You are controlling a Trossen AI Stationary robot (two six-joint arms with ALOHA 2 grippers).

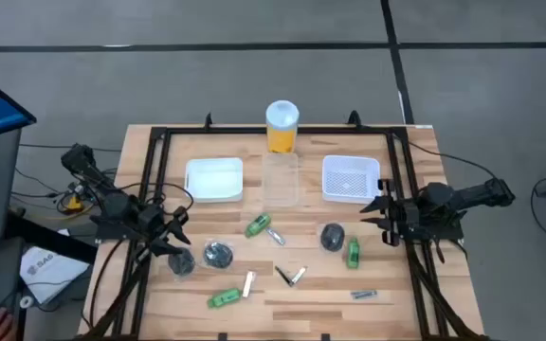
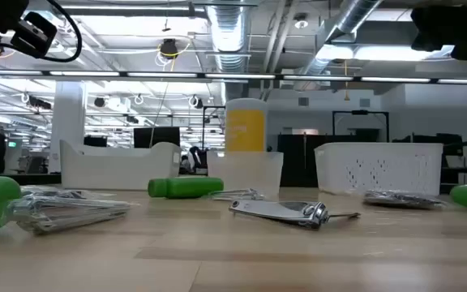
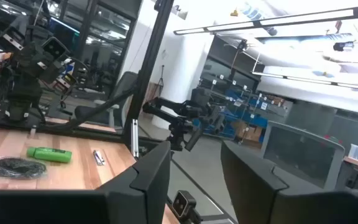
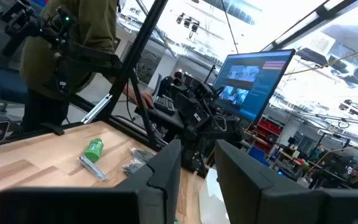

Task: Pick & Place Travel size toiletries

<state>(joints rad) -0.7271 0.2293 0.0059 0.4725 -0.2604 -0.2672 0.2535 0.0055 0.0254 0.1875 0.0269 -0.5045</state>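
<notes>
Toiletries lie loose across the wooden table (image 1: 254,305); we see none in any container. Along the far edge we log a white tray (image 1: 213,179), a clear tray (image 1: 281,180) and a perforated white basket (image 1: 350,178), all holding nothing that we can see. Behind the clear tray stands a yellow cylinder (image 1: 282,127) with a white lid; we can read no writing on it. Green bottles: one mid-table (image 1: 258,225), one near the right (image 1: 353,252), one toward the front (image 1: 223,297). Dark round plastic-wrapped items sit at (image 1: 218,253), (image 1: 181,264) and (image 1: 332,236). Silvery tubes lie at (image 1: 248,284) and (image 1: 364,295).

Left gripper (image 1: 172,235) hovers by the table's left edge, fingers parted, holding nothing. Right gripper (image 1: 384,216) hovers at the right edge beside the basket, fingers likewise apart, nothing between them.
</notes>
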